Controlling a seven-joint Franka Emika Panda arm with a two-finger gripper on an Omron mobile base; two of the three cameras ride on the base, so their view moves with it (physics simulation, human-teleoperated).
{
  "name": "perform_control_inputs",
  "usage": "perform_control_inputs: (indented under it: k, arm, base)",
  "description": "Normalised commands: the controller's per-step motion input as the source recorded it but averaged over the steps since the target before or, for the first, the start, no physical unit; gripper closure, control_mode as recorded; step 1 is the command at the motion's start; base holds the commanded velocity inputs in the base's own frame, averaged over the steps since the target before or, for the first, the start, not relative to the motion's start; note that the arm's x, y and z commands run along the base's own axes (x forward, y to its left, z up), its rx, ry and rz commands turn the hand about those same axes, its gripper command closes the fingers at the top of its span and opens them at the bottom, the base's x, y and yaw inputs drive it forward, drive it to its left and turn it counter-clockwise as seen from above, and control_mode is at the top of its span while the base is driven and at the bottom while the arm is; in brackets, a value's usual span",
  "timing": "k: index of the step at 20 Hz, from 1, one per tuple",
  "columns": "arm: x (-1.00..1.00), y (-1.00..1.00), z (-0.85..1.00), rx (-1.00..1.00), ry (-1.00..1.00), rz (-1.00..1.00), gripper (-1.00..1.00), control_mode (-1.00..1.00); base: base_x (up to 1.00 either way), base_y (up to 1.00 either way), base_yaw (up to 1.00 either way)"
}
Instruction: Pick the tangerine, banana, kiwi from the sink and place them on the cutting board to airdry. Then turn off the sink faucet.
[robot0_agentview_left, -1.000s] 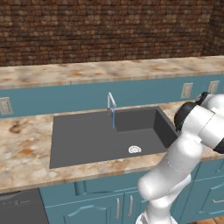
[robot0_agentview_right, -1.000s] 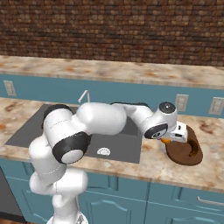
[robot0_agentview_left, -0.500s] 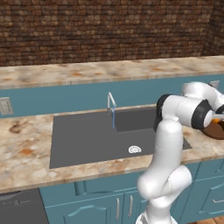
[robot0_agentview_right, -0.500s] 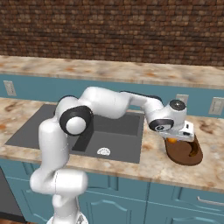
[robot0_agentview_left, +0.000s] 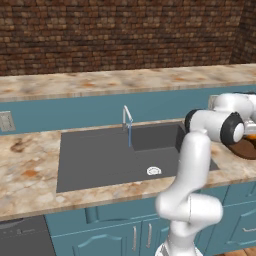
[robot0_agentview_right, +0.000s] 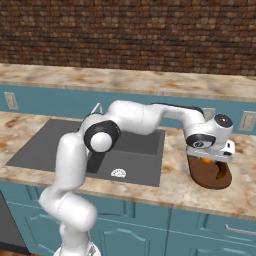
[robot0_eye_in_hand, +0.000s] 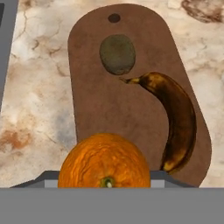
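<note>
The tangerine (robot0_eye_in_hand: 105, 162) is pinched in the tool (robot0_agentview_right: 211, 159), which is held just above the near end of the cutting board (robot0_eye_in_hand: 100, 105) on the bench (robot0_eye_in_hand: 35, 87). On the board, the kiwi (robot0_eye_in_hand: 117, 54) is seen near the hole end, with the banana (robot0_eye_in_hand: 175, 120) just beside it along one edge. A thin blue stream is seen falling from the sink faucet (robot0_agentview_left: 126, 116) into the sink (robot0_agentview_left: 100, 160).
</note>
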Motion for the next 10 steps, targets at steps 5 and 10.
perform_control_inputs:
  k: [5,10]
  arm:
    - [0.17,0.00,-0.14,0.02,0.00,0.01,1.00,-1.00]
    - [0.18,0.00,-0.38,0.00,0.02,0.00,1.00,-1.00]
  base:
    - [0.00,0.00,0.00]
    - [0.00,0.00,0.00]
